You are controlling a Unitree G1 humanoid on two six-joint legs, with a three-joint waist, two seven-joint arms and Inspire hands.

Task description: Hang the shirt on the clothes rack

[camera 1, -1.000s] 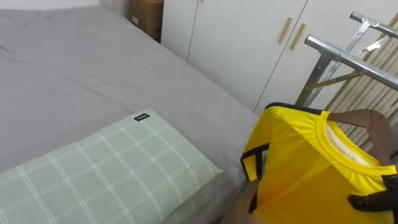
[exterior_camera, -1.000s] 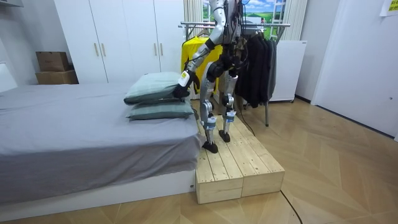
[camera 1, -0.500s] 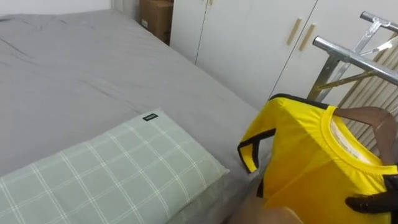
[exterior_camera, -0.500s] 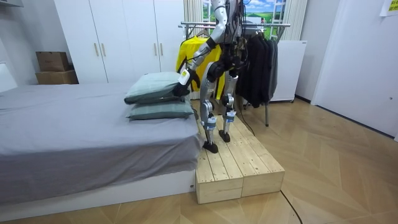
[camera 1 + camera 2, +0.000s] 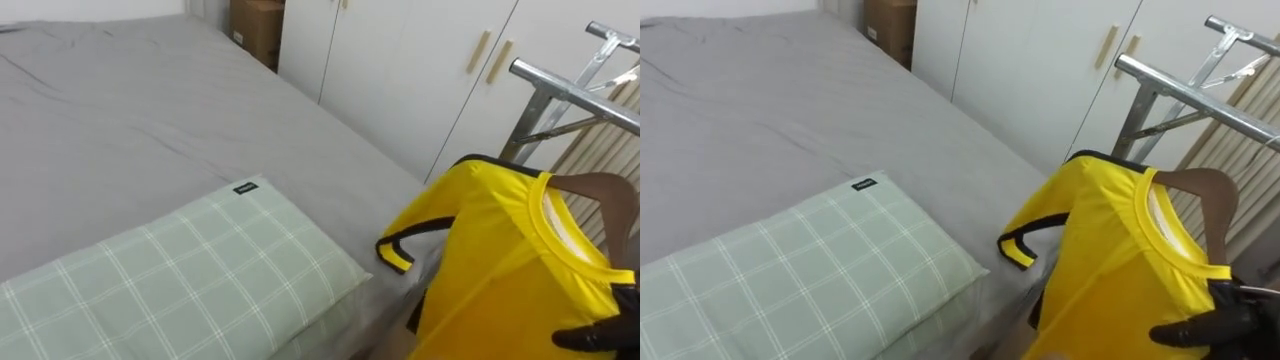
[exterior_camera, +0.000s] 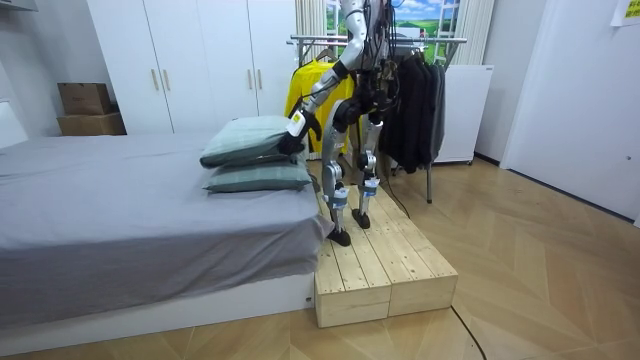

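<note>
Right hand (image 5: pixel 1218 322) at 4 o'clock, dark fingers (image 5: pixel 1175 332) curled on the yellow shirt (image 5: pixel 1095 275) at its shoulder, over the brown hanger (image 5: pixel 1210 192). Shirt hung in the air beside the bed (image 5: pixel 760 110), collar toward 1 o'clock, body running down to 7, sleeve poking to 9 above the checked pillow (image 5: pixel 810 280). The room view added the left hand (image 6: pixel 296 142) by the pillows, grip impossible to tell, and the robot up on a wooden platform (image 6: pixel 385 265).

White and silver trunk and arms, black joints, grey metal legs, dark feet. The left hand (image 6: pixel 291 145), nearest the bed (image 6: pixel 120 200), is black with a pale tag above; the right hand (image 5: pixel 1210 327) is black too.
</note>
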